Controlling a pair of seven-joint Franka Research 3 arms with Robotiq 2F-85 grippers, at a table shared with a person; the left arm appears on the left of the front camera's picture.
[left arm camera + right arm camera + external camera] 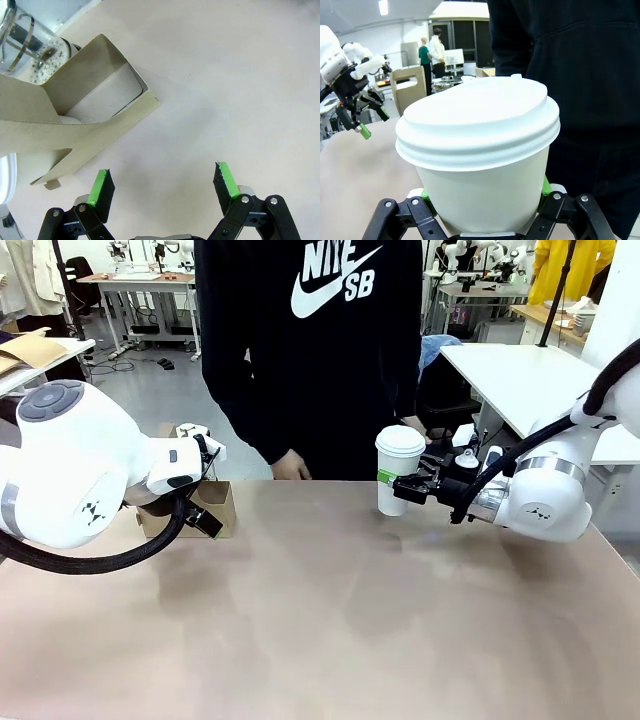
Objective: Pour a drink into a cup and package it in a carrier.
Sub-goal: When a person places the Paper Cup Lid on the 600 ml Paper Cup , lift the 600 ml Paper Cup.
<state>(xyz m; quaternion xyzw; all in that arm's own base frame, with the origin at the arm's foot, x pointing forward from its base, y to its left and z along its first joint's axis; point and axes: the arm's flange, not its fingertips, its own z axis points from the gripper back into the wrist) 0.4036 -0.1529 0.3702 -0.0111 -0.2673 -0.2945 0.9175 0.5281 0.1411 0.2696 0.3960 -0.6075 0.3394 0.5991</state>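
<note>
Left gripper (162, 182) hangs at the left, jaws wide apart; right gripper (404, 487), far right, clamps a lidded paper cup (399, 462).

My white rounded arms (60, 480), small dark logo marks, black cable (100, 562) under the left, left tool (162, 180) black-linked, silver screws (241, 199), green pads (98, 186).

A: Is it bright here?
B: Yes. Soft light comes from above. The tabletop (330, 620) has only pale, fuzzy shadows.
A: Is anything blurry?
B: Up close the white cup (477, 150) looks sharp and bulgy. Far behind it things go hazy, and one lamp (382, 7) glows.
</note>
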